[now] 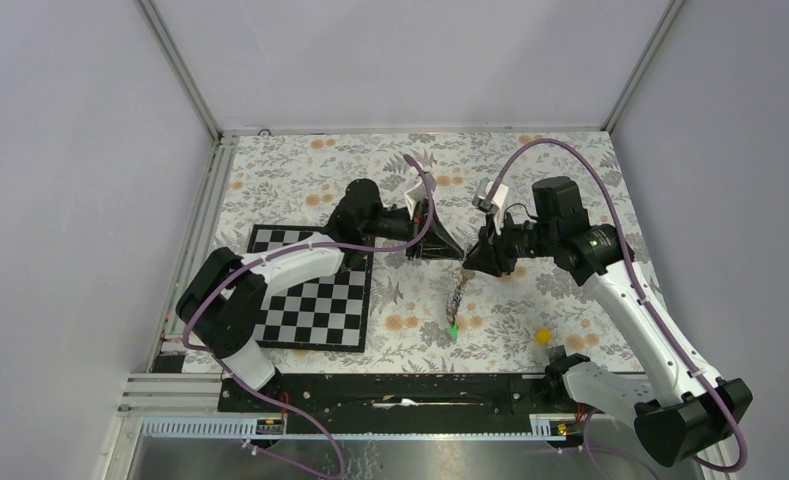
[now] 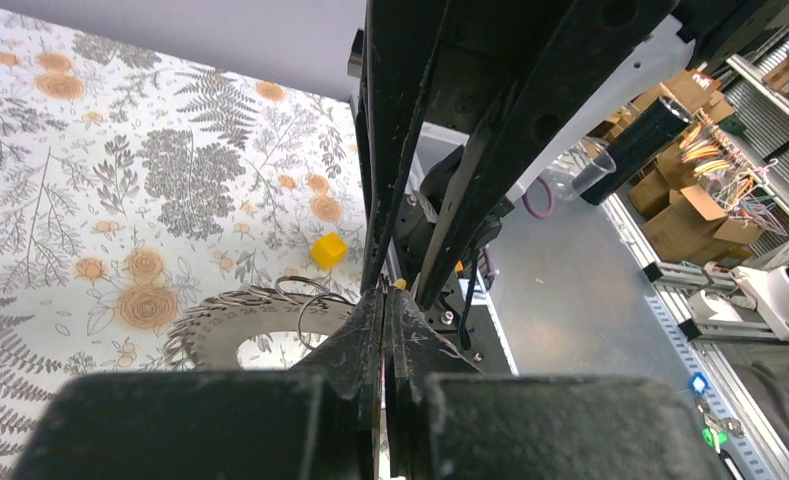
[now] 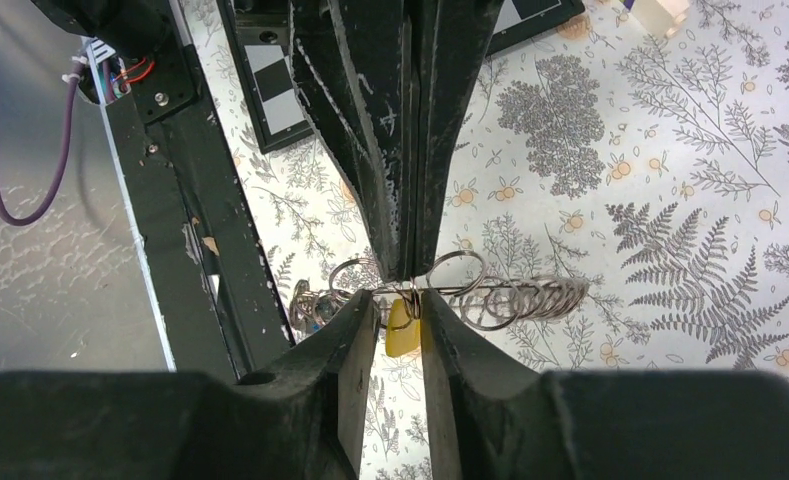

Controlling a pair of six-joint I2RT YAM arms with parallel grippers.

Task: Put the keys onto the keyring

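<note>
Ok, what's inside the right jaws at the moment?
A yellow key hangs loose between the parted jaws of the right gripper. The left gripper's shut tips sit right above it, covering where key meets keyring.

Top view high overhead; wrist views close, opposed, both showing keyring (image 2: 200, 330).

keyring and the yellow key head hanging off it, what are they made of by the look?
keyring: thin metal, likely steel; dull grey with bright glints along the jagged edge.
yellow key head: probably plastic; opaque, even colour, soft sheen, no metallic glint.
</note>
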